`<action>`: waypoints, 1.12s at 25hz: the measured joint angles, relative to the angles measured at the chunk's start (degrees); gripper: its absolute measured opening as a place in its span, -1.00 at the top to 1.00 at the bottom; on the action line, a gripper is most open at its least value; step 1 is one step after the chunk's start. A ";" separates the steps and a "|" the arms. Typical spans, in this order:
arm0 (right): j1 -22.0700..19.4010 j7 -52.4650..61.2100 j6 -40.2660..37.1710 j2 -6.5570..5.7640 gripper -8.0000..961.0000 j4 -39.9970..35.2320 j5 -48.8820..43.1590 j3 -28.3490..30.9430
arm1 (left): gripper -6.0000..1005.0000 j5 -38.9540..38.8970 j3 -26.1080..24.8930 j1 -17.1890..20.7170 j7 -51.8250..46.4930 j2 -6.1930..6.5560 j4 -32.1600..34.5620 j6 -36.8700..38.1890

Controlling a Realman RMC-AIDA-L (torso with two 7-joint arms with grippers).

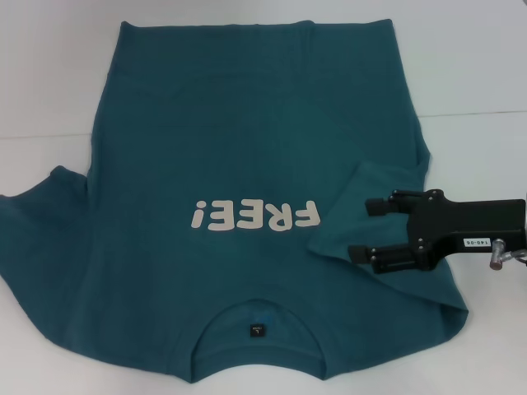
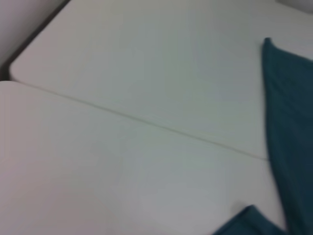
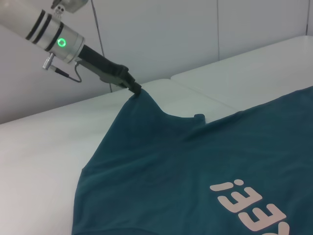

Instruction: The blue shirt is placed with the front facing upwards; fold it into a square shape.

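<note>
Here the right hand [image 1: 368, 230] is held low over the right side of the shirt [image 1: 247, 123], its two black fingers [image 1: 377, 206] spread apart and pointed toward the middle of the garment. Nothing is gripped between them. Under and just beside the fingers the right sleeve [image 1: 346, 210] is seen folded inward, so that it lies on top of the shirt's body, its edge close to the end of the white lettering [image 1: 254, 216].

The left hand [image 3: 135, 89] is outside the head view but is caught in the right wrist view, at the far side of the shirt. It is closed on the tip of the left sleeve [image 3: 142, 105], and the cloth is drawn up into a small peak at the pinch. A green light is shown on the arm [image 3: 61, 42] behind it.

The shirt is spread front up on the white counter [image 1: 478, 66], with the collar [image 1: 257, 306] nearest the robot and the hem [image 1: 247, 25] farthest away, so the lettering is read upside down from the head. A small dark label [image 1: 257, 330] is visible inside the collar. The body is laid mostly flat, with soft creases near the left sleeve.

A seam [image 2: 146, 122] is seen running across the counter and passing under the shirt.
</note>
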 joint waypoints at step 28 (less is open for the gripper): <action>-0.30 -0.41 1.75 -0.09 -0.97 0.15 -0.03 0.03 | 0.96 -28.42 1.85 -0.08 6.75 -1.23 0.69 16.74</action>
